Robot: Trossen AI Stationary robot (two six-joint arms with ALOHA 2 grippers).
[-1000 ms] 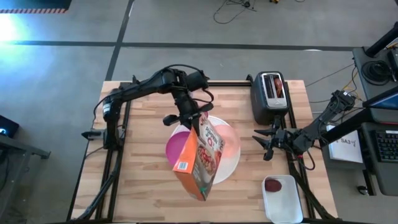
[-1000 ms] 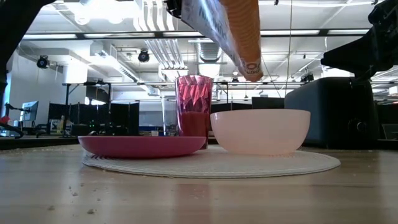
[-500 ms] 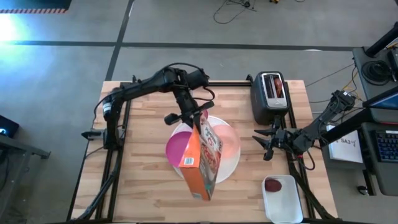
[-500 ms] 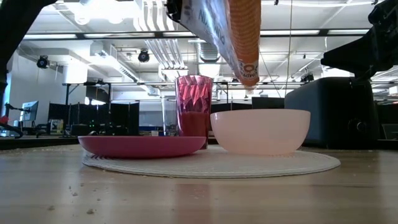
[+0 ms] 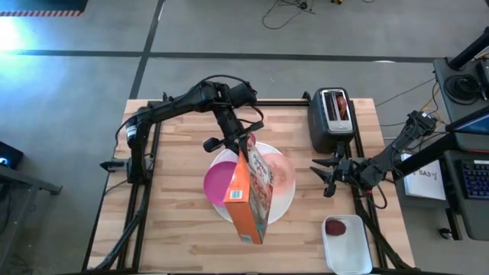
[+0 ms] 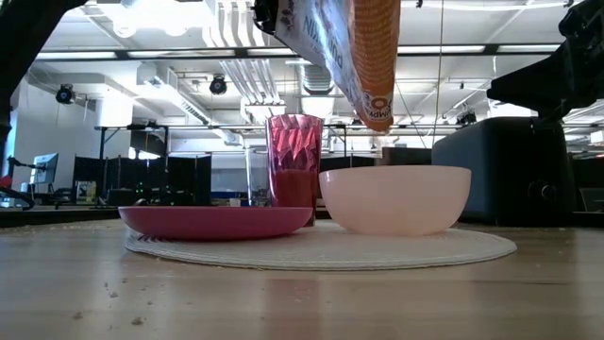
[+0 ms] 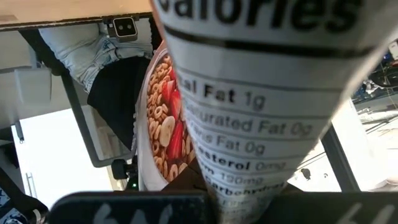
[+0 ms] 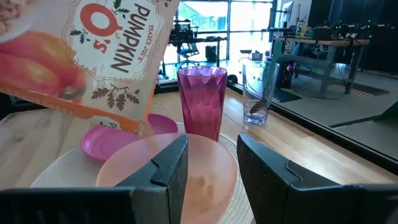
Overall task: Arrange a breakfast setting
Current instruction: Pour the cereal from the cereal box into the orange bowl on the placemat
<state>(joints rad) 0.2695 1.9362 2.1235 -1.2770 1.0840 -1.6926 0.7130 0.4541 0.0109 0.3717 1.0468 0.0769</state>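
Note:
My left gripper (image 5: 243, 145) is shut on an orange cereal box (image 5: 248, 195), held high over the setting. The box slants down, and its low corner (image 6: 377, 113) hangs just above the pale pink bowl (image 6: 394, 198). The bowl and the magenta plate (image 5: 218, 183) rest on the round white placemat (image 5: 286, 202). Behind them stands the pink tumbler (image 6: 293, 161). A clear glass (image 8: 258, 93) with a spoon in it stands farther off. My right gripper (image 5: 327, 177) waits open and level at the table's right, pointing at the bowl (image 8: 168, 180). My left gripper holds the cereal box by its raised end (image 5: 246, 149), and the box stretches away from the fingers, slanting down. The narrow nutrition-label side (image 7: 242, 186) faces the wrist camera. The box is lifted clear of the table and dishes.
A black toaster (image 5: 332, 118) with something brown in its slots stands at the far right. A white tray (image 5: 355, 256) at the near right corner holds the dark red round fruit (image 5: 335, 227). Bare wood lies along the table's left and near sides.
My left gripper has rolled a little. The box has turned with it, showing more of its narrow orange side from above, and its low end has swung slightly toward the table's right over the bowl.

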